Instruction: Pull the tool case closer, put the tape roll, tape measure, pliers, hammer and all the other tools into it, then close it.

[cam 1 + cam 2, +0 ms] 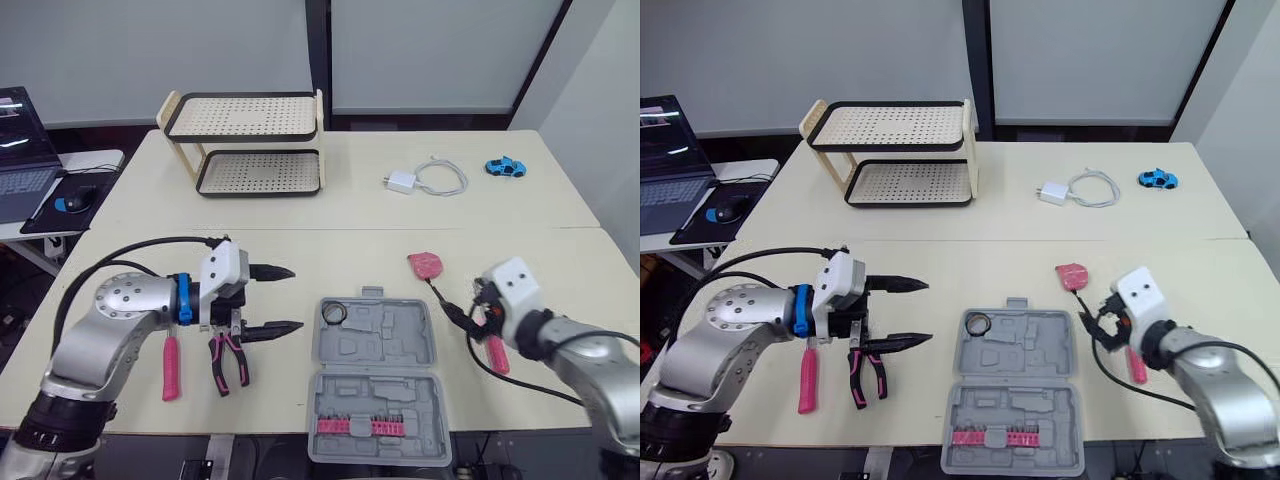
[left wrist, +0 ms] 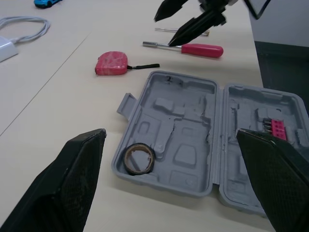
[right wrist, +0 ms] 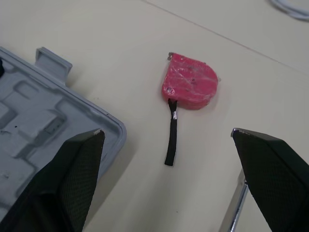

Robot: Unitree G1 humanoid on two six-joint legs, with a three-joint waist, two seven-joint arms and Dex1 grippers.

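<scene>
Both jaws wide, flanking tool case [image 1: 372, 345]

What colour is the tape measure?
The tape measure is pinkish red, clearest in the right wrist view.

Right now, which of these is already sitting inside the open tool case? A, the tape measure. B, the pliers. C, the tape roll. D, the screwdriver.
C: the tape roll lies in a corner pocket of the grey case, while the pink tape measure, the pliers and the screwdriver all lie outside it.
</scene>
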